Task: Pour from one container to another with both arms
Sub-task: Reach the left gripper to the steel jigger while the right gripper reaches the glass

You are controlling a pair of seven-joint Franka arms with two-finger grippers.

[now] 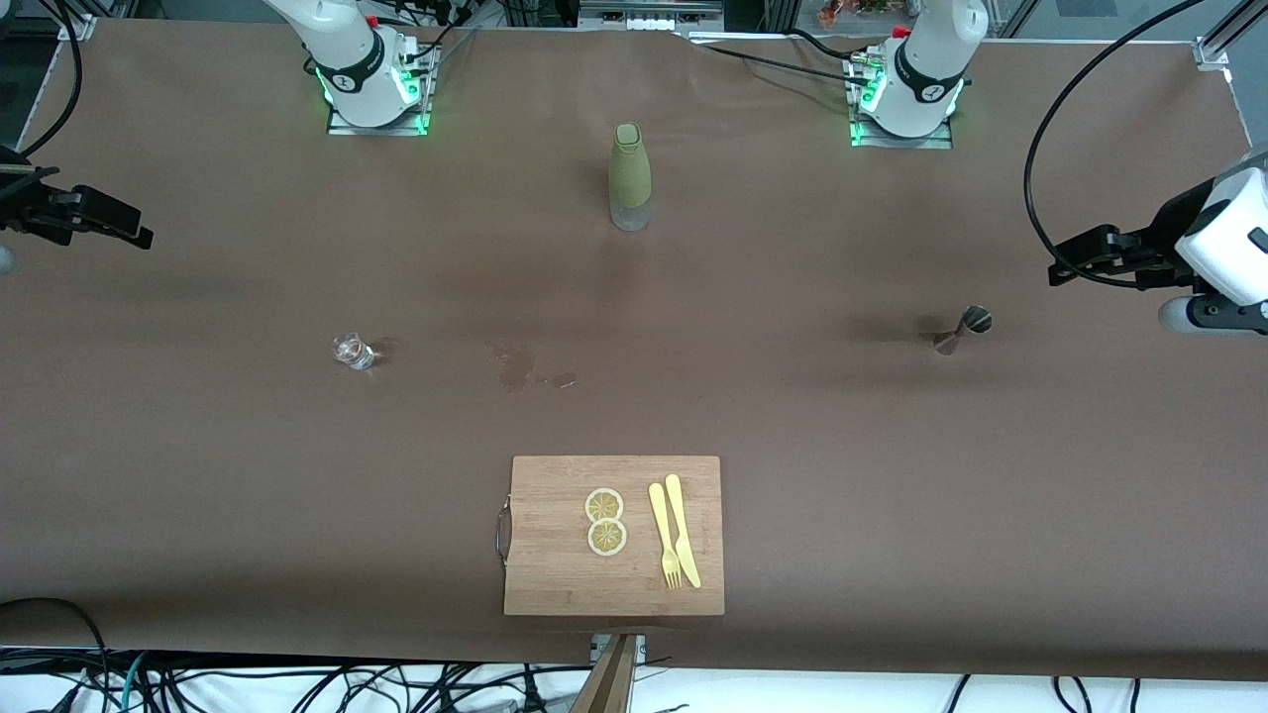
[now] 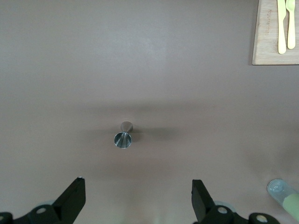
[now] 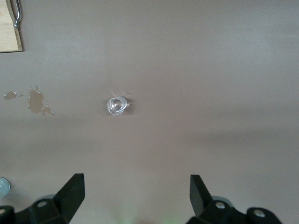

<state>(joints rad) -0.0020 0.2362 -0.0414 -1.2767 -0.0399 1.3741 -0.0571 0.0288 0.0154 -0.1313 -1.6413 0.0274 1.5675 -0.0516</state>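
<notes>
We hold both grippers high with jaws apart: the left gripper (image 2: 138, 198) over the steel jigger (image 1: 963, 330), the right gripper (image 3: 138, 196) over the small glass (image 1: 353, 352). Both vessels are narrow and light; we judge an off-centre descent could topple either on the counter (image 1: 792, 416).

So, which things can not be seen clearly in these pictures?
- Whether the metal jigger or the small glass holds liquid: too small in the front view, unclear in the wrist views.
- The bottle: its covered upper part hides any contents; the left wrist view cuts it off at the edge.
- The left gripper and right gripper, both open: the bottom edge of each wrist view cuts off the finger bases.
</notes>
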